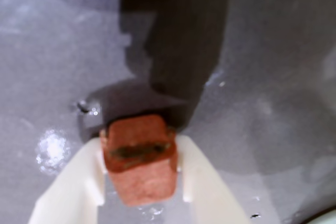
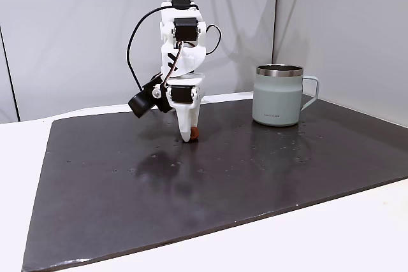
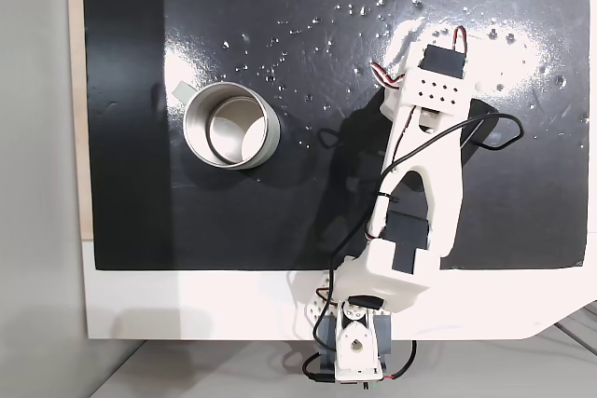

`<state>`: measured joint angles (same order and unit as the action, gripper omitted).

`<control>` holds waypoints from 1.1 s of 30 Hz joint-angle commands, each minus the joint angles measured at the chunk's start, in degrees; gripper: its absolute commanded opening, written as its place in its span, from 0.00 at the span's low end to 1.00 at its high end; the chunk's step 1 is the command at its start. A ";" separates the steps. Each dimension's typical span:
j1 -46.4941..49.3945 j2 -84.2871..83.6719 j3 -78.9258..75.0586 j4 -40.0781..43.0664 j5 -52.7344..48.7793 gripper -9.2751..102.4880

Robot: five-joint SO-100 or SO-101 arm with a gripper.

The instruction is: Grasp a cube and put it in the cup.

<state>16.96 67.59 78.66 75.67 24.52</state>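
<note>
In the wrist view, the small brick-red cube sits between my two white fingers, and both fingers press against its sides. My gripper is shut on it, down at the dark mat. A fixed view shows the gripper pointing straight down, its tip at the mat and the cube at that tip. The pale grey-green cup stands upright to the right of the gripper, well apart from it, with its handle on the far right. From above, the cup looks empty, and the arm hides the cube.
A glossy dark mat covers a white table. Small white specks dot the mat. The arm's base stands at the table's edge. Grey wall panels rise behind the mat.
</note>
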 commanded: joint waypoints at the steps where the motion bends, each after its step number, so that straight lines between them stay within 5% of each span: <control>1: 0.53 4.57 -0.26 0.53 -0.62 0.13; 19: -1.41 22.41 -18.90 19.51 -3.25 0.13; 33: -13.97 20.04 -31.38 21.27 -5.36 0.13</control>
<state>7.03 87.28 51.68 97.56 20.30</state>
